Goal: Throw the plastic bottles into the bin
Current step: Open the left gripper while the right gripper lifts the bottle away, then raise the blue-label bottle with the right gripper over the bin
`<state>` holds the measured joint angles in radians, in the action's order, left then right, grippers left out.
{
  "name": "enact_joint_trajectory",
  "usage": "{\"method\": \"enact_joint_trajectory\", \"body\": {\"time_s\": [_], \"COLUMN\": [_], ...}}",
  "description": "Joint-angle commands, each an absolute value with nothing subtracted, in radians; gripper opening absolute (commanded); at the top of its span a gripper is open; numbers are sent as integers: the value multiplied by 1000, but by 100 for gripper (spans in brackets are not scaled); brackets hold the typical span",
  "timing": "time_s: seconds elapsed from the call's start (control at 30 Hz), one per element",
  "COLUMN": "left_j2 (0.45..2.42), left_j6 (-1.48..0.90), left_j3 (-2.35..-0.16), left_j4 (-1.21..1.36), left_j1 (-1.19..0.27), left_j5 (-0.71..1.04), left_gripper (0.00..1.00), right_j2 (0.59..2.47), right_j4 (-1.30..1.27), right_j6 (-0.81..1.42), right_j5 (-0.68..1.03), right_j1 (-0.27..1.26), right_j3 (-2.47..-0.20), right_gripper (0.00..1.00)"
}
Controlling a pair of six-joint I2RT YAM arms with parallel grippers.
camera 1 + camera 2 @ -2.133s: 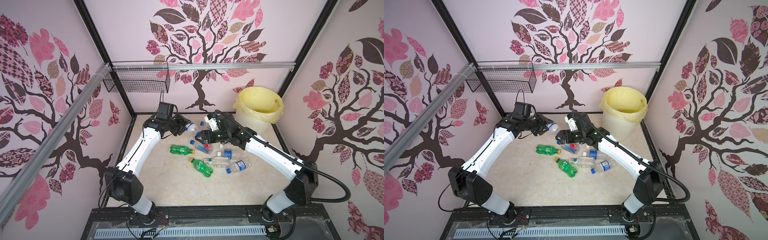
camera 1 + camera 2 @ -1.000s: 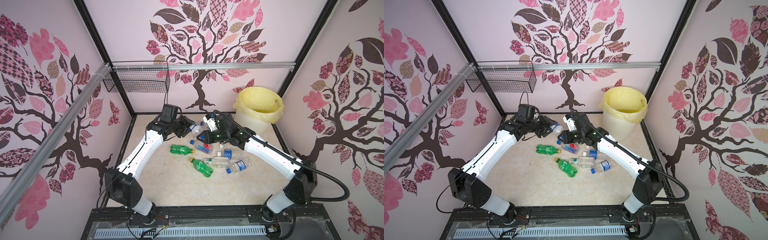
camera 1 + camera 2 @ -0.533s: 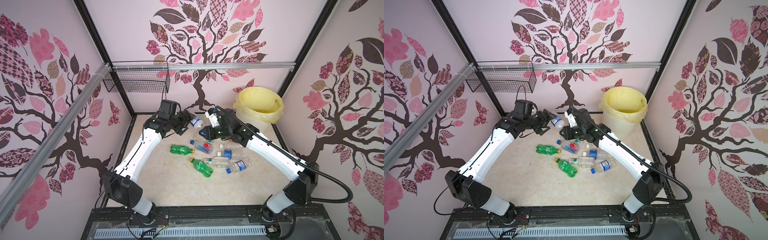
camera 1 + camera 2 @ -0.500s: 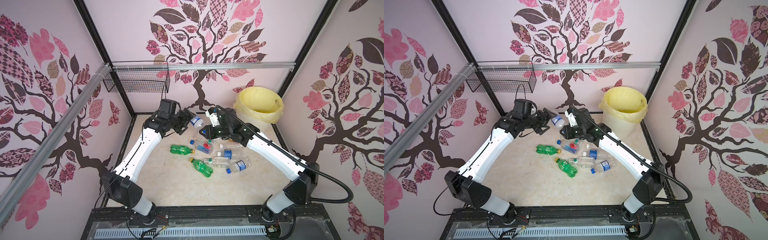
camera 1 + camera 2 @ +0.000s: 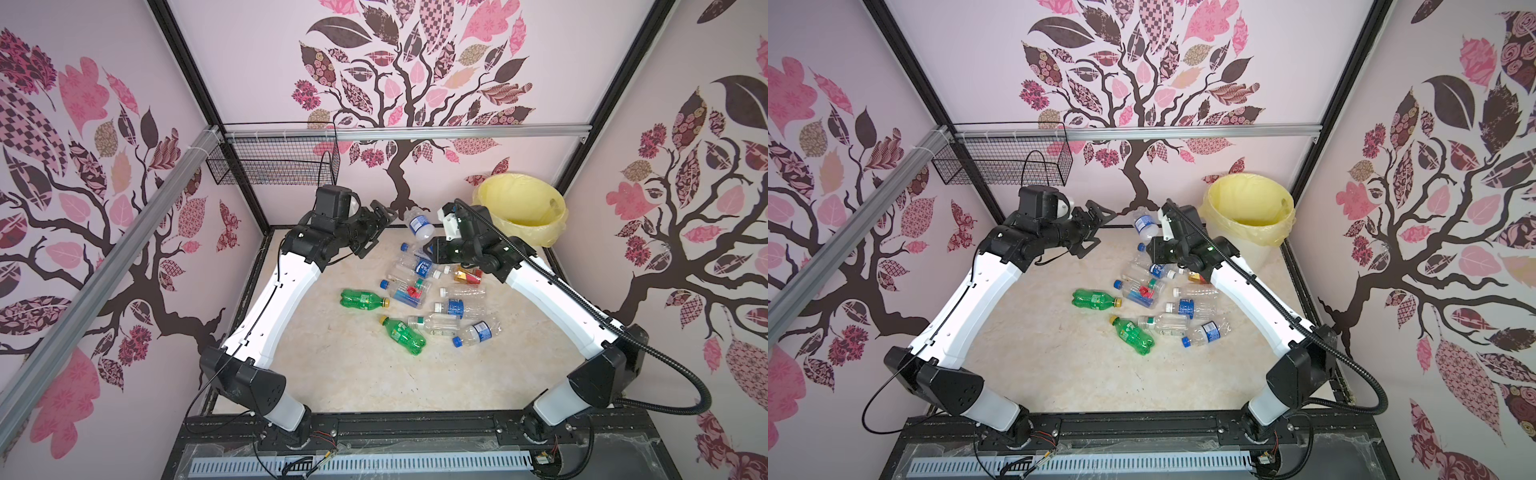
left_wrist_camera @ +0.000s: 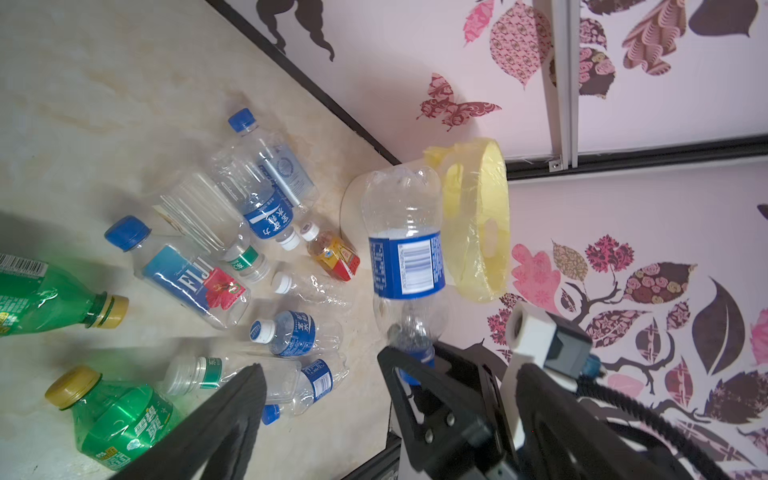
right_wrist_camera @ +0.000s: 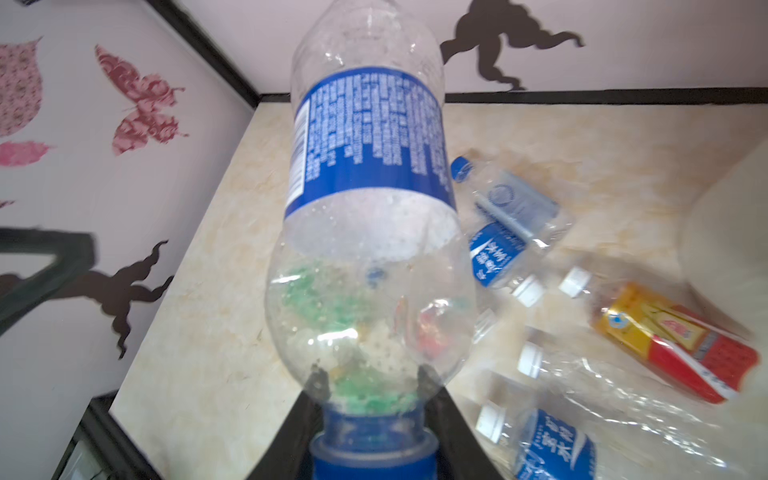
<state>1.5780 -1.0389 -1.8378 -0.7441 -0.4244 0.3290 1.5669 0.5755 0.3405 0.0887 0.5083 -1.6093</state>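
gripping cap [image 7: 372, 436], wrist-view only: right claw [image 7: 372, 395]

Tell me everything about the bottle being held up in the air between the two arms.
The bottle is clear thin plastic with a blue label bearing a barcode, and a blue cap. It looks empty, with droplets inside. It hangs cap-down, base up, above the table, not yet over the yellow-lined bin. Only the right hand touches it, pinching the cap end.
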Motion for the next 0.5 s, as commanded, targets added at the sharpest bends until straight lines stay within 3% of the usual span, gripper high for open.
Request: {"method": "enact_joint_trajectory", "body": {"time_s": [0.0, 0.47], "left_j2": [1616, 1841], "left_j6": [-929, -581], "left_j3": [-1921, -2422], "left_j4": [-725, -881], "left_j1": [-480, -756], "left_j5": [315, 199], "left_gripper": [97, 97], "right_j2": [1491, 1364], "right_j4": [597, 528], "right_j6": [338, 280], "right_j5": [14, -256], "right_j1": [467, 337], "right_j3": [-1615, -1728], "right_gripper": [15, 15]}}
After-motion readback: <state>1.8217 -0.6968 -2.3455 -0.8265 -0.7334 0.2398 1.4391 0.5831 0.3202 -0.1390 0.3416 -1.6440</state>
